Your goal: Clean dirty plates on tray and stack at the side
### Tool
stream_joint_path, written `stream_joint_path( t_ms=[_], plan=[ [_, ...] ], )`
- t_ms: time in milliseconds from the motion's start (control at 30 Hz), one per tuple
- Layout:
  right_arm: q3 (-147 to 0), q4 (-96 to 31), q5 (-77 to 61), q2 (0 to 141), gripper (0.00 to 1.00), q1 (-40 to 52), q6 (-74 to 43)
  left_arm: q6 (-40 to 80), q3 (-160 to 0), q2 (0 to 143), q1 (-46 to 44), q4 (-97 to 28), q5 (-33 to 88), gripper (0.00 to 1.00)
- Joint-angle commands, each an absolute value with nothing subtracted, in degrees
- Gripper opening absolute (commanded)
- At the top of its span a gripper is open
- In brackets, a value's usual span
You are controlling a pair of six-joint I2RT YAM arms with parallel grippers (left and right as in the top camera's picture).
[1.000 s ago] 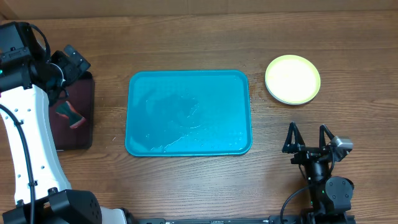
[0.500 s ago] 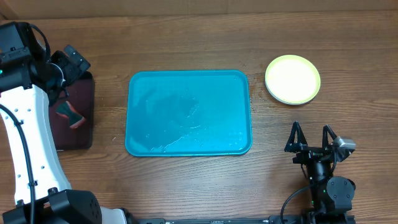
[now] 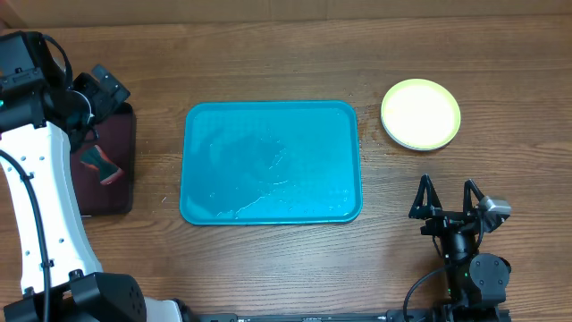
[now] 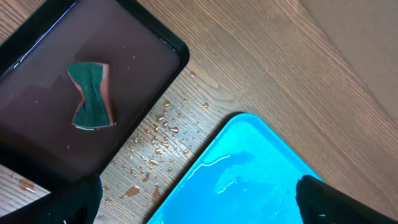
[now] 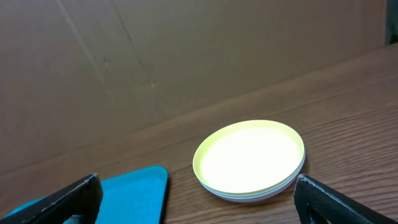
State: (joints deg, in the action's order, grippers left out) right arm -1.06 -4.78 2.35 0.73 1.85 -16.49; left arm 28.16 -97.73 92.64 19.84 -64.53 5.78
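Observation:
The turquoise tray (image 3: 271, 161) lies wet and bare in the table's middle; it also shows in the left wrist view (image 4: 249, 180) and the right wrist view (image 5: 124, 193). The plates (image 3: 420, 114) sit stacked on the table to the right of the tray, yellow-green rimmed one on top; in the right wrist view the stack (image 5: 250, 158) shows paler plates under it. My right gripper (image 3: 445, 199) is open and empty, near the front edge below the stack. My left gripper (image 4: 193, 202) is open and empty, high over the gap between the dark tray and the turquoise tray.
A dark maroon-black tray (image 3: 105, 161) stands at the left with a green and orange sponge (image 3: 100, 165) in it; both show in the left wrist view, tray (image 4: 37, 124), sponge (image 4: 92, 94). Water drops (image 4: 158, 140) lie on the wood between the trays.
The right gripper has hardly moved. The left arm, the tray and the plates have not moved.

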Motion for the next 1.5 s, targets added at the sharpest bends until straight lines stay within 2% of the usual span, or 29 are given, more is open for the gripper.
stream_joint_path(
  t_ms=[0,700,967,1200,1467],
  plan=[
    [-0.5,-4.6,2.3,0.2,1.00,1.5,-16.3,27.9,-97.5,93.1,19.5,-64.3,5.8,1.00],
    [-0.5,-4.6,2.3,0.2,1.00,1.5,-16.3,27.7,-97.5,93.2,19.5,-64.3,0.1,1.00],
    [-0.5,-4.6,2.3,0.2,1.00,1.5,-16.3,26.8,-97.3,91.5,19.3,-69.0,-3.5,1.00],
    [-0.5,-4.6,2.3,0.2,1.00,1.5,-16.3,25.0,-89.8,82.1,17.0,-67.5,-6.8,1.00],
    [-0.5,-4.6,2.3,0.2,1.00,1.5,-16.3,18.0,-68.3,63.3,12.0,-54.2,-6.8,0.99]
  ],
)
